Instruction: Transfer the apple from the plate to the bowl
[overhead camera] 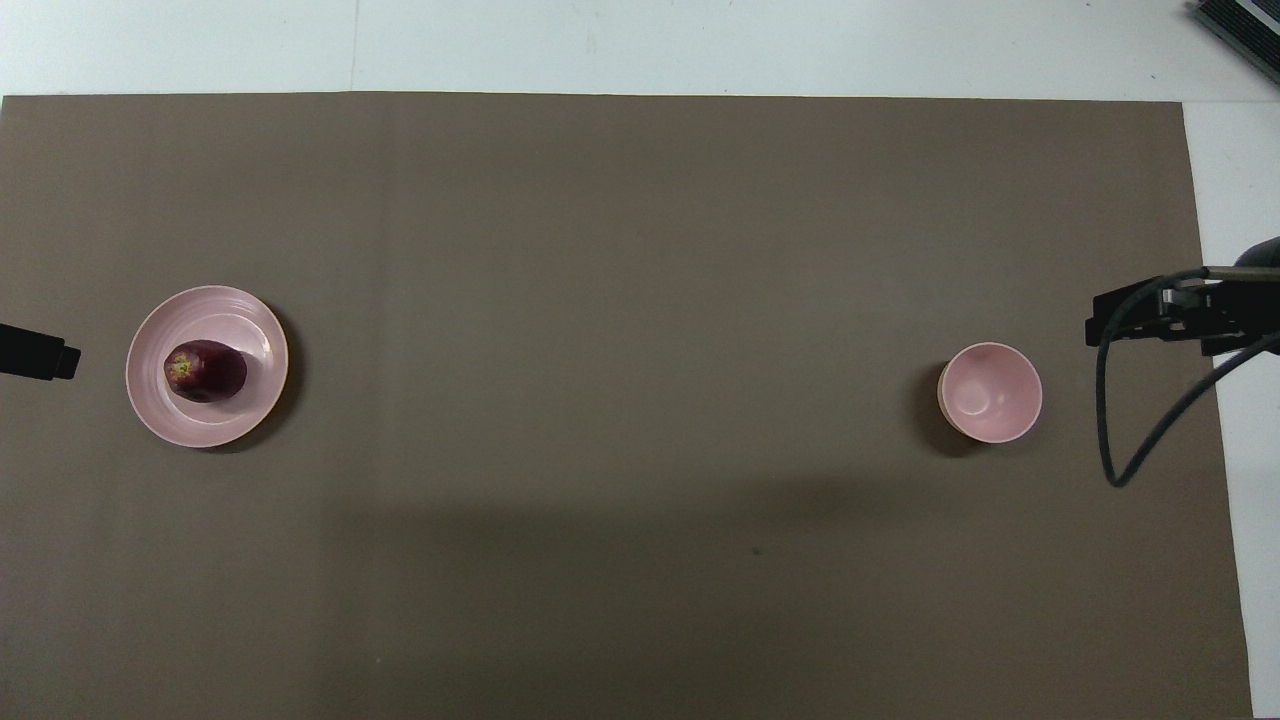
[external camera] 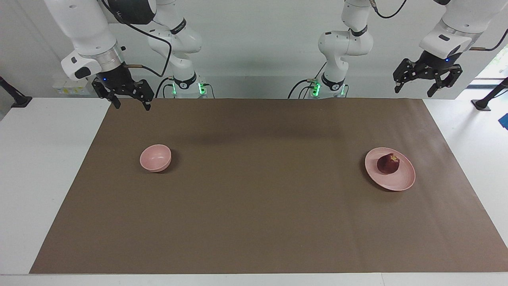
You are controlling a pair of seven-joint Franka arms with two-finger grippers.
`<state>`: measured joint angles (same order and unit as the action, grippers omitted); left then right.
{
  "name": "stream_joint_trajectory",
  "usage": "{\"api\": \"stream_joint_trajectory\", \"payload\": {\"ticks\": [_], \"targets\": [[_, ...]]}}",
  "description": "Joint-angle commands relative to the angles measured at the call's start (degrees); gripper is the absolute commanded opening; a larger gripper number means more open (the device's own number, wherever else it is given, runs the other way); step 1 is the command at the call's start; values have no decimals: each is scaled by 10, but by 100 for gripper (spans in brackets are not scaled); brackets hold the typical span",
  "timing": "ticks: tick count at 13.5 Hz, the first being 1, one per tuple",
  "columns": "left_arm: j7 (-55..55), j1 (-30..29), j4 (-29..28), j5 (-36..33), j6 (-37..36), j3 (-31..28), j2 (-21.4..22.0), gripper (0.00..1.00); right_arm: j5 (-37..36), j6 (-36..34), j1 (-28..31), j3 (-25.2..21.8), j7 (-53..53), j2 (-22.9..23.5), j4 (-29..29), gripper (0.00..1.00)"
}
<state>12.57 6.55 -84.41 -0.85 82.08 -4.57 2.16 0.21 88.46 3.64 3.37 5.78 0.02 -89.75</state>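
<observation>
One apple (external camera: 388, 163), one plate (external camera: 401, 180), one bowl (external camera: 155, 157), one brown mat (external camera: 262, 206), two arms.
</observation>
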Motion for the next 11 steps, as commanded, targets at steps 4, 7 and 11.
{"api": "stream_joint_trajectory", "payload": {"ticks": [4, 7, 11], "targets": [[0, 0, -10, -11, -3, -3, 12, 100, 14, 2, 2, 2, -13, -11, -10, 100], [4, 0, -12, -11, 1, -3, 13, 100, 14, 0, 2, 2, -13, -11, -10, 100], [5, 0, -22, -8, 16, -4, 16, 100, 14, 0, 1, 2, -13, -11, -10, 100]]}}
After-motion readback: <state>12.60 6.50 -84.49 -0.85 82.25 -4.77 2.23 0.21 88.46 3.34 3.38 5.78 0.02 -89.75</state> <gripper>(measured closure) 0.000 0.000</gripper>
